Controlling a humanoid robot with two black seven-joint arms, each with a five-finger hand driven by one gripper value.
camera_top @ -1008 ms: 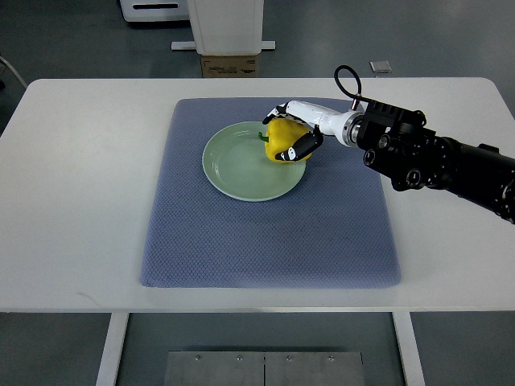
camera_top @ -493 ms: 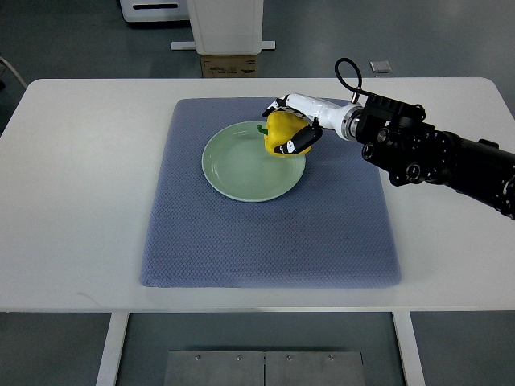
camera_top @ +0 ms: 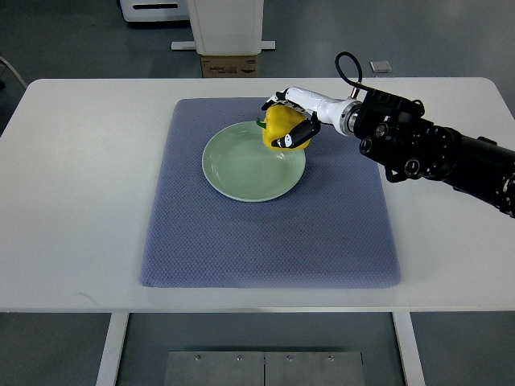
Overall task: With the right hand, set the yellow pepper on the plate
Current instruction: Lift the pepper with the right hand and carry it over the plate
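Observation:
The yellow pepper [camera_top: 282,129], with a green stem pointing left, is held over the far right edge of the pale green plate [camera_top: 241,169]. My right hand [camera_top: 288,123] is shut on the pepper, fingers wrapped around its right and front sides. The right arm [camera_top: 434,153] comes in from the right edge. The plate lies on the blue-grey mat [camera_top: 265,217]. I cannot tell whether the pepper touches the plate. The left arm does not show.
The mat lies on a white table [camera_top: 80,177]. A white pedestal with a cardboard box [camera_top: 229,64] stands beyond the table's far edge. A small grey object [camera_top: 380,67] lies on the floor behind the table.
The right hand has moved slightly up and away with the pepper still in its grasp, from lower over the plate's right side toward its far right edge.

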